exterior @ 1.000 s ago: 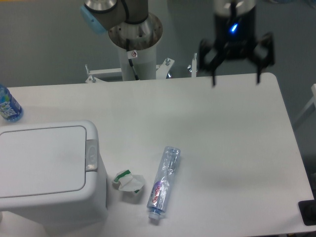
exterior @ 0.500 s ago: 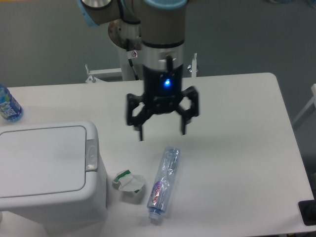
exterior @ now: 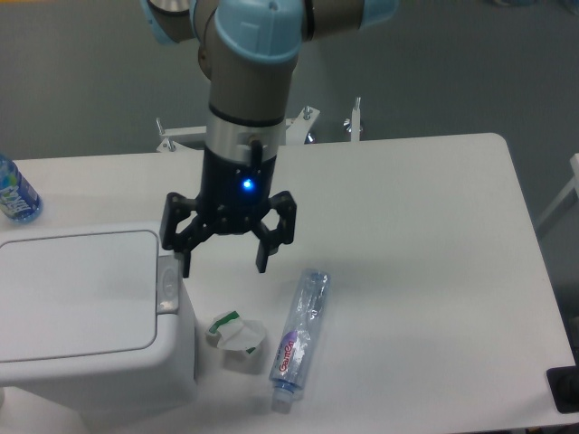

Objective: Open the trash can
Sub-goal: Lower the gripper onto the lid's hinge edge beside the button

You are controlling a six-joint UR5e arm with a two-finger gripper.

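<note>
The trash can (exterior: 86, 312) is a large white bin at the table's front left. Its flat lid is shut and lies level. A small grey latch button (exterior: 167, 284) sits on the lid's right edge. My gripper (exterior: 224, 266) hangs open and empty just right of the bin, fingers pointing down. Its left fingertip (exterior: 187, 266) is right above the latch button. I cannot tell if it touches it.
A crumpled white and green wrapper (exterior: 235, 332) and an empty clear plastic bottle (exterior: 300, 328) lie on the table right of the bin. A blue bottle (exterior: 14, 192) stands at the far left edge. The arm's base (exterior: 249, 117) is at the back.
The gripper has swept from the back right of the table leftward and toward the front, and now hangs over the bin's right edge. It stays open. The lid has not moved.
</note>
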